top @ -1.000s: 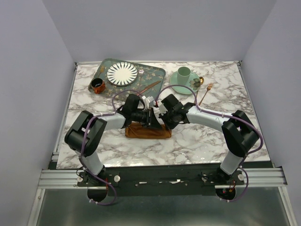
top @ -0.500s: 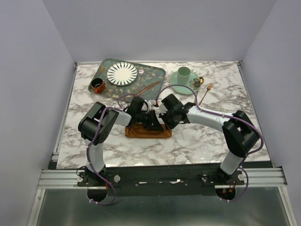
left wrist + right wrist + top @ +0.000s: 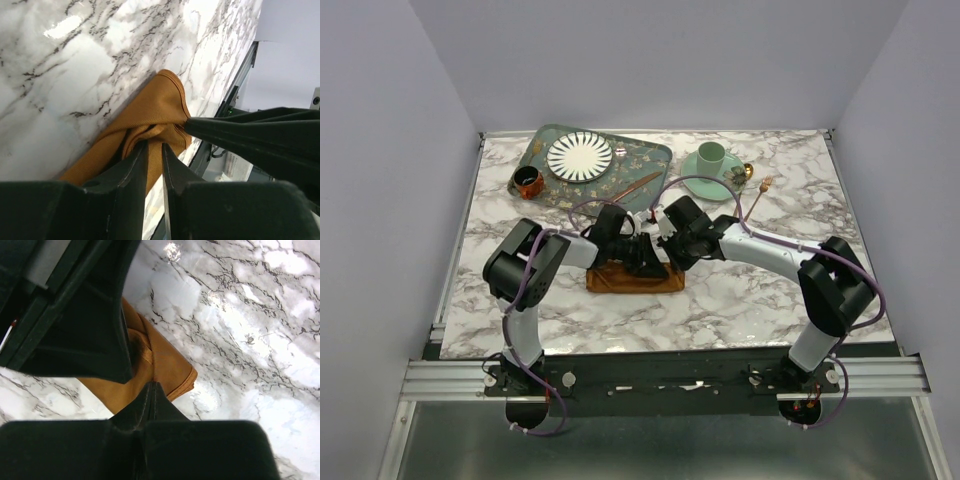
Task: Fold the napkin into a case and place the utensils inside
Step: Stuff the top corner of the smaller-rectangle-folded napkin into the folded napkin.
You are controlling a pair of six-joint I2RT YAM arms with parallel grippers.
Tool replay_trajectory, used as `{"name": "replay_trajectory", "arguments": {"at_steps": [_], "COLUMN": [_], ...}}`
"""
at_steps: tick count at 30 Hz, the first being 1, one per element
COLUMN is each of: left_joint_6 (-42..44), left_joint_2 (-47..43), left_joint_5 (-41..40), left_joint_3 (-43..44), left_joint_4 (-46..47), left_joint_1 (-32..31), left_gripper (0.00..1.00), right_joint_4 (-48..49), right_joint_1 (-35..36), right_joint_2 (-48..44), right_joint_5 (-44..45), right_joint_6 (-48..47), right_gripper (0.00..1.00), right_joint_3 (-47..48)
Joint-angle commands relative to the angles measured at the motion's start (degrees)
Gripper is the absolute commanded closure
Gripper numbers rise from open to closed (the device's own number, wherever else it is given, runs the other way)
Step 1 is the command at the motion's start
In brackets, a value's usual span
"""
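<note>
The rust-orange napkin (image 3: 620,281) lies folded into a long narrow strip on the marble, between the two arms. My left gripper (image 3: 645,260) is at its right part; in the left wrist view the gripper (image 3: 154,144) has its fingers nearly together with a fold of napkin (image 3: 160,107) between them. My right gripper (image 3: 670,255) meets it from the right. In the right wrist view that gripper (image 3: 152,385) is shut, its tips pinching a puckered ridge of napkin (image 3: 172,367). A copper knife-like piece (image 3: 635,186) rests on the tray's edge, a fork (image 3: 758,198) lies at right, a spoon (image 3: 748,172) by the saucer.
A patterned green tray (image 3: 655,155) at the back holds a striped plate (image 3: 580,156). A small brown cup (image 3: 528,182) stands left of it. A mint cup (image 3: 710,155) on a saucer (image 3: 692,182) stands at the back right. Both forearms crowd the table's middle.
The left arm's elbow has swung up and to the right while its gripper stayed on the napkin. The right gripper has hardly moved. The napkin lies where it was.
</note>
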Motion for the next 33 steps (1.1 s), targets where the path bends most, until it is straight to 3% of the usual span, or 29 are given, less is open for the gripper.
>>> {"name": "replay_trajectory", "arguments": {"at_steps": [1,14,24,33], "left_joint_6": [-2.1,-7.7,-8.3,-7.6], "left_joint_2": [-3.9,0.0,4.7,3.8], "left_joint_5": [-0.1,-1.5,-5.6,-6.7], "left_joint_3": [-2.1,-1.2,1.5,1.2], "left_joint_4": [3.0,8.9,7.0,4.0], "left_joint_1": [0.1,-0.1,-0.9,-1.7], "left_gripper": [0.71,0.74,0.78,0.70], "right_joint_4": [0.0,0.0,0.7,1.1], "right_joint_1": [-0.2,-0.2,-0.2,-0.2], "right_joint_2": [0.0,-0.7,-1.5,-0.6], "right_joint_5": [1.5,1.7,1.5,2.7], "right_joint_6": [-0.2,0.8,1.4,1.4], "right_gripper": [0.99,0.99,0.99,0.99], "right_joint_3": [1.7,1.3,0.0,-1.8]}}
